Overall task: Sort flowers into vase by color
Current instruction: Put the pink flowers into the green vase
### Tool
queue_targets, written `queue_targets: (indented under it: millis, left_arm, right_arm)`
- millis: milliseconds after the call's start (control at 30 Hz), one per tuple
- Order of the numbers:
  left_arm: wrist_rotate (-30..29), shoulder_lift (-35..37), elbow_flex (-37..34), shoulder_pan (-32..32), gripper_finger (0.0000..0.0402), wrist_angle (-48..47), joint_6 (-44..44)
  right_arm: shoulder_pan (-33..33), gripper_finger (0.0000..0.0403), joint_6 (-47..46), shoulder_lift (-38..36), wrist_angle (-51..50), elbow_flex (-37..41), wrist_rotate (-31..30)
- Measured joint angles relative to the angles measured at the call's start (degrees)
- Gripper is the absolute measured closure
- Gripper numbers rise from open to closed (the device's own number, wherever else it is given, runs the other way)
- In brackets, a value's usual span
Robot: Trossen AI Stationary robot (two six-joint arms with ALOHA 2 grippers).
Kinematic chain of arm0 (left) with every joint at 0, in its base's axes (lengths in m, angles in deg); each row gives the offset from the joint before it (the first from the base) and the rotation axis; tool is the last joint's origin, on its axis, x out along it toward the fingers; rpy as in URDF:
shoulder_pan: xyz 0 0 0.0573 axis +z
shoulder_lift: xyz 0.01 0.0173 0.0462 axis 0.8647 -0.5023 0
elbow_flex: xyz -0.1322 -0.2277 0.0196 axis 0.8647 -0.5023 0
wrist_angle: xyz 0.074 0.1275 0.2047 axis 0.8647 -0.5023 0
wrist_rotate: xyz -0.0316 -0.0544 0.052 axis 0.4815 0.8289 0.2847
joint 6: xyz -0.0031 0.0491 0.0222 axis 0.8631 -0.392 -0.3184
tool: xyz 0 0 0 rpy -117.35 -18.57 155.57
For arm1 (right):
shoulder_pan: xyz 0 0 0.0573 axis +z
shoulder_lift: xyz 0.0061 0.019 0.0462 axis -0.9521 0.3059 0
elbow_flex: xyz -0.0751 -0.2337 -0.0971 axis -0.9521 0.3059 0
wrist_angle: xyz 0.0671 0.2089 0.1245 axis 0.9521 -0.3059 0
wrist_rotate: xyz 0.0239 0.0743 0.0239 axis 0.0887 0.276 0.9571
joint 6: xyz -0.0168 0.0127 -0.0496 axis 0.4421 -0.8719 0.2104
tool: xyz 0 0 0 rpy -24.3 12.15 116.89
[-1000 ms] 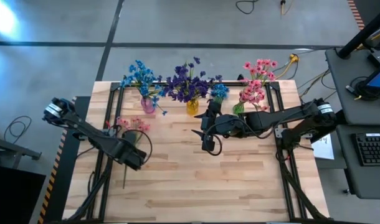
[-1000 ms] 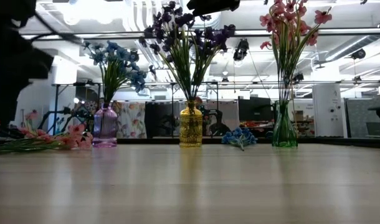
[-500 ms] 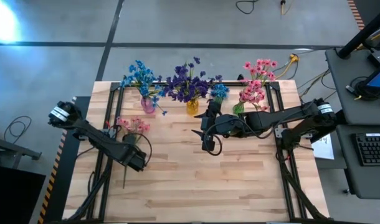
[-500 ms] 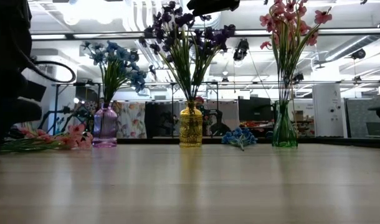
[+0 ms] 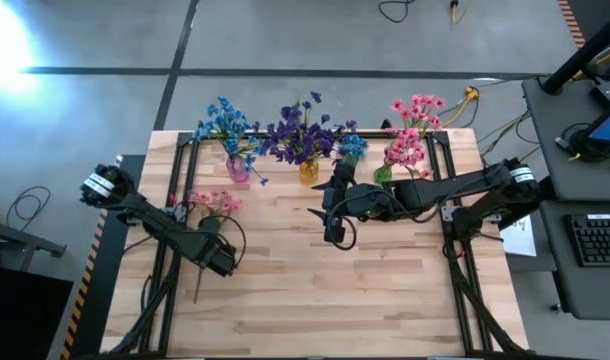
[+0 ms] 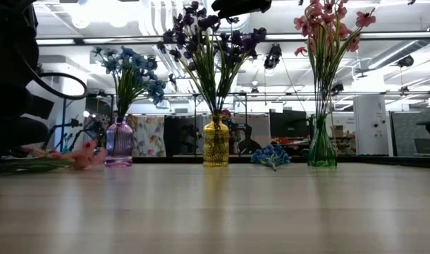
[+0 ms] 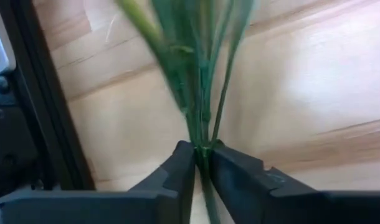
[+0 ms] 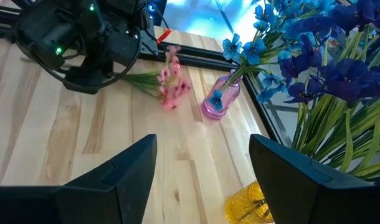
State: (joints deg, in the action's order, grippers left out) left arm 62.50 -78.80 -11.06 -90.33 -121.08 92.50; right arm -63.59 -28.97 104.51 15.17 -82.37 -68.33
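Left claw (image 7: 201, 163) pinches the green stems of the pink flowers (image 5: 213, 202), which lie on the table (image 5: 385, 290) near its left edge, just in front of the purple vase (image 5: 237, 170) of blue blooms. Right claw (image 8: 202, 168) hangs spread and empty above the middle, near the yellow vase (image 5: 308, 172).

Two dark jointed arms, looping black cables, silver-capped left arm (image 5: 98, 184) joint, flat black fingers (image 8: 289, 171)
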Motion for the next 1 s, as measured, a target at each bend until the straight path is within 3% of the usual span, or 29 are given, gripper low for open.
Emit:
queue_targets:
  millis: [267, 567, 733, 1000]
  left_arm:
    - [0.02, 0.02, 2.15, -0.01, 0.0377, 0.37, -3.92]
    - [-0.15, 0.00, 8.80, -0.09, 0.0382, 3.01, -16.75]
    - [-0.16, 0.00, 9.81, -0.09, 0.0347, 2.75, -17.91]
    - [0.54, 0.00, 9.72, -0.09, 0.0248, 3.18, -19.46]
  right_arm:
    - [0.00, 0.0156, 0.02, -0.02, 0.00, 0.00, 0.00]
    - [0.00, 0.0156, 0.04, -0.02, -0.09, 0.00, 0.00]
    - [0.00, 0.0156, 0.17, -0.04, -0.17, 0.00, 0.00]
    - [0.00, 0.0156, 0.25, -0.07, -0.22, 0.00, 0.00]
